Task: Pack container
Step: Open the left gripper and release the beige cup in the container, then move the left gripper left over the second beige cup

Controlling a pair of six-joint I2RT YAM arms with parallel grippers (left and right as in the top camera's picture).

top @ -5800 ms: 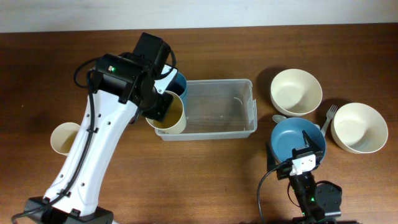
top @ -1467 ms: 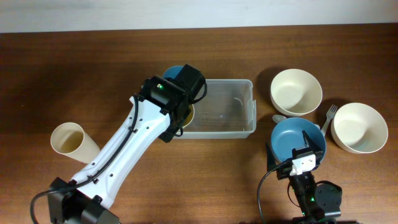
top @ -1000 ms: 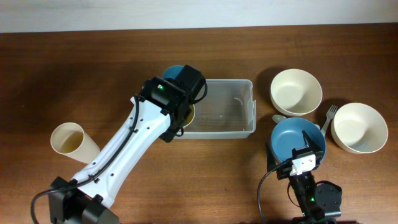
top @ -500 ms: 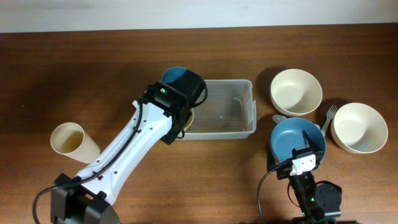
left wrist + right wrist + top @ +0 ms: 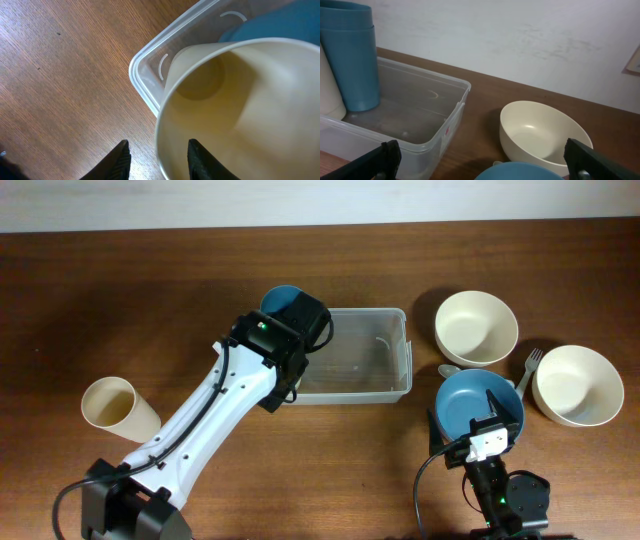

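The clear container point(image 5: 405, 350) lies mid-table; its rim also shows in the left wrist view point(image 5: 137, 75) and the right wrist view point(image 5: 455, 115). A blue cup point(image 5: 275, 300) stands in its far left corner. Beside it, a cream cup point(image 5: 240, 100) stands upright in the near left corner, hidden under my left arm point(image 5: 265, 345) in the overhead view. My left gripper point(image 5: 159, 162) is open and straddles that cup's rim, one finger outside and one inside, with a gap on each side. My right gripper point(image 5: 487, 162) is wide open and holds nothing, low over a blue bowl point(image 5: 470, 400).
Another cream cup point(image 5: 115, 405) stands on the table at the left. Two cream bowls point(image 5: 476, 327) point(image 5: 577, 385) sit at the right, with a spoon point(image 5: 447, 370) and a fork point(image 5: 530, 365) between them. The right half of the container holds nothing.
My left arm brought the cream cup into the container's left end. Over the last second its jaws have parted from the cup's rim. The right arm has not moved.
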